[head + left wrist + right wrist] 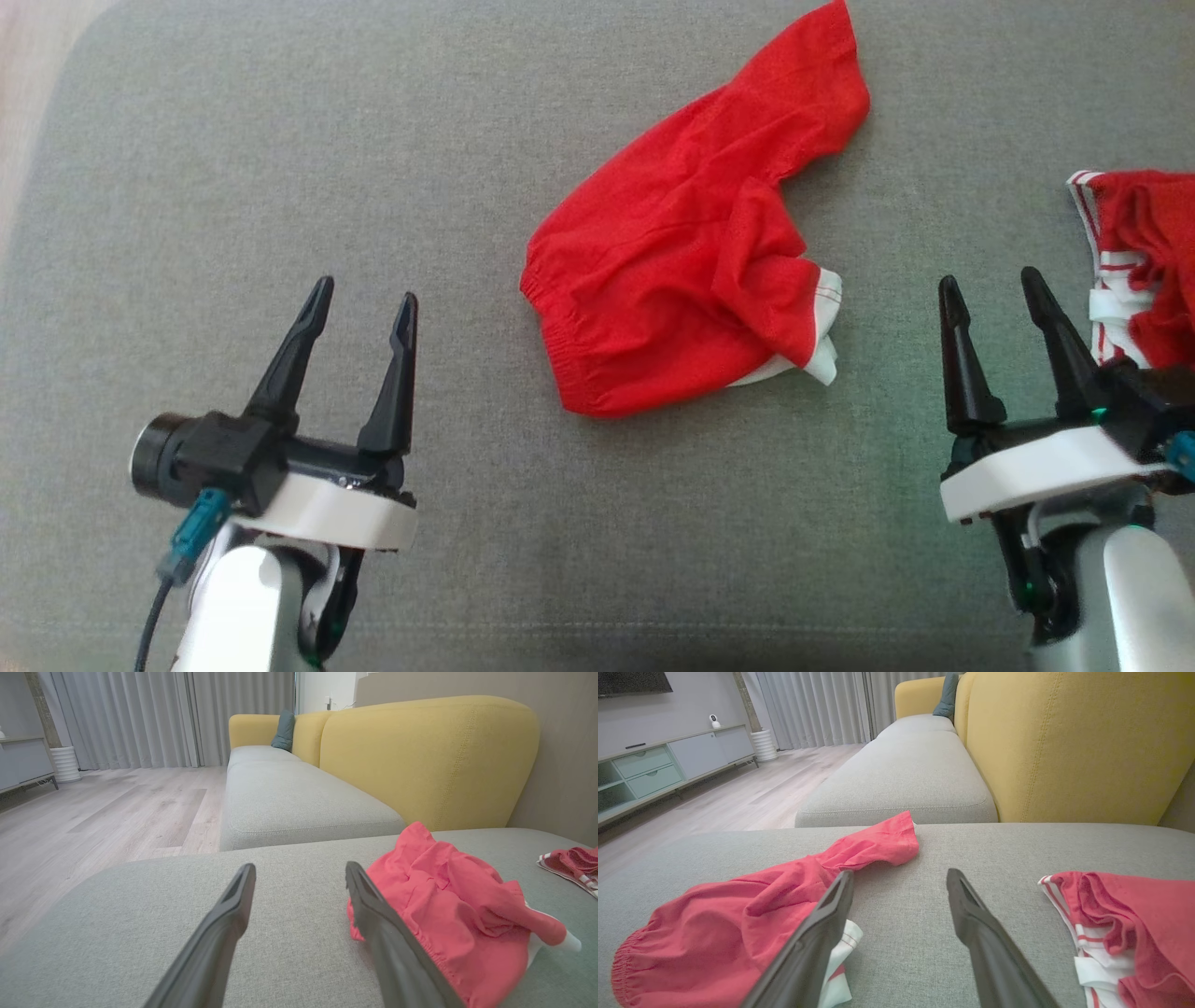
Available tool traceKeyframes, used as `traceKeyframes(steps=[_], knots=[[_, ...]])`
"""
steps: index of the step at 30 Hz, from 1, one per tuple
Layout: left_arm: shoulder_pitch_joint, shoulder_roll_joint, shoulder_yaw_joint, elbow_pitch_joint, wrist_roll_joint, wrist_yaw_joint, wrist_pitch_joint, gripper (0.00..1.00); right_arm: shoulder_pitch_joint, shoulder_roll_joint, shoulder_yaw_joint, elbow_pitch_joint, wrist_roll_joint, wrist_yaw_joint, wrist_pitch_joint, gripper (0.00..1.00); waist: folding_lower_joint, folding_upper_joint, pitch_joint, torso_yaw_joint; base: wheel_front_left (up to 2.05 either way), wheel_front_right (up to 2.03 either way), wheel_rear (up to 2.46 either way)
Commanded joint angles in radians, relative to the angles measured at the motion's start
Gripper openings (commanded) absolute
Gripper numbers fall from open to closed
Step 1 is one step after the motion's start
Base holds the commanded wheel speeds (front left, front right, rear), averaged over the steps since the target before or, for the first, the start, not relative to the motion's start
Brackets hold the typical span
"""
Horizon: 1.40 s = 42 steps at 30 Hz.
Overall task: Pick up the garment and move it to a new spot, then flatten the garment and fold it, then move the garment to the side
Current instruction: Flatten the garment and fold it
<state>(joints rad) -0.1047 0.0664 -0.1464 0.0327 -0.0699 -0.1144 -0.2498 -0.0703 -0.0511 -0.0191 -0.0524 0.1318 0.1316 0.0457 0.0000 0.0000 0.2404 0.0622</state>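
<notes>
Your left gripper point(365, 291) and right gripper point(989, 277) both have their fingers spread wide and hold nothing, above the grey sofa cushion point(187, 140). The crumpled red shorts point(691, 233) lie between them and slightly ahead, touching neither. Their long axis runs diagonally: the elastic waistband points toward your left gripper and one leg stretches away to the far right. The white-trimmed hem faces your right gripper, which looks marginally nearer. A second red, white-striped garment point(1144, 243) sits just beside the right fingers, so keep clear of it.
</notes>
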Motion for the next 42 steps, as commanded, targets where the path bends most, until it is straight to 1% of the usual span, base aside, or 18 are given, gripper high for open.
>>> traceKeyframes(steps=[1,8,13,21,25,26,31,35,36,37,38,39,42], knots=[[-0.019,0.019,0.036,-0.039,0.010,0.002,-0.012,1.00,-0.017,-0.002,0.024,-0.033,0.003,-0.001,0.003,1.00,0.0000,0.0000,0.001,0.000,0.00,0.00,0.00],[-0.022,0.020,0.035,-0.042,0.011,0.002,-0.012,1.00,-0.020,-0.001,0.027,-0.019,0.004,-0.001,0.016,1.00,0.0000,0.0000,0.009,0.002,0.00,0.00,0.00],[-0.036,0.019,0.030,-0.045,0.010,0.002,-0.012,1.00,-0.047,-0.016,0.072,0.029,0.022,-0.001,0.068,1.00,0.0000,0.0000,0.028,0.009,0.00,0.00,0.00],[-0.079,0.014,0.010,-0.047,0.003,-0.002,-0.012,1.00,-0.180,-0.095,0.182,0.129,0.077,-0.001,0.158,1.00,0.0000,0.0000,0.076,0.037,0.00,0.00,0.00],[-0.094,0.013,0.002,-0.046,-0.001,-0.004,-0.012,1.00,-0.245,-0.145,0.236,0.175,0.103,-0.001,0.228,1.00,0.0000,0.0000,0.091,0.052,0.00,0.00,0.00],[-0.094,0.013,0.002,-0.046,-0.001,-0.004,-0.012,1.00,-0.245,-0.145,0.236,0.175,0.103,-0.001,0.228,1.00,0.0000,0.0000,0.091,0.052,0.00,0.00,0.00],[-0.103,0.010,-0.004,-0.045,-0.004,-0.006,-0.012,1.00,-0.297,-0.209,0.307,0.200,0.151,-0.001,0.310,1.00,0.0000,0.0000,0.103,0.069,0.00,0.00,0.00],[-0.107,0.009,-0.005,-0.044,-0.006,-0.007,-0.012,1.00,-0.317,-0.245,0.343,0.212,0.203,-0.001,0.381,1.00,0.0000,0.0000,0.108,0.075,0.00,0.00,0.00],[-0.107,0.008,-0.005,-0.044,-0.006,-0.007,-0.012,1.00,-0.319,-0.252,0.348,0.213,0.211,-0.001,0.395,0.91,0.0000,0.0000,0.109,0.076,0.00,0.00,0.00],[-0.108,0.008,-0.005,-0.044,-0.006,-0.007,-0.012,1.00,-0.319,-0.254,0.351,0.215,0.223,-0.001,0.405,0.72,0.0000,0.0000,0.110,0.077,0.00,0.00,0.00],[-0.108,0.007,-0.005,-0.044,-0.007,-0.008,-0.012,1.00,-0.318,-0.257,0.352,0.216,0.233,-0.001,0.412,0.29,0.0000,0.0000,0.111,0.078,0.00,0.00,0.00],[-0.108,0.007,-0.005,-0.044,-0.007,-0.008,-0.012,1.00,-0.317,-0.259,0.351,0.215,0.240,-0.001,0.416,0.00,0.0000,0.0000,0.111,0.079,0.00,0.00,0.00],[-0.107,0.005,-0.005,-0.044,-0.007,-0.008,-0.012,1.00,-0.305,-0.261,0.339,0.207,0.256,-0.001,0.412,0.00,0.0000,0.0000,0.110,0.078,0.00,0.00,0.00]])
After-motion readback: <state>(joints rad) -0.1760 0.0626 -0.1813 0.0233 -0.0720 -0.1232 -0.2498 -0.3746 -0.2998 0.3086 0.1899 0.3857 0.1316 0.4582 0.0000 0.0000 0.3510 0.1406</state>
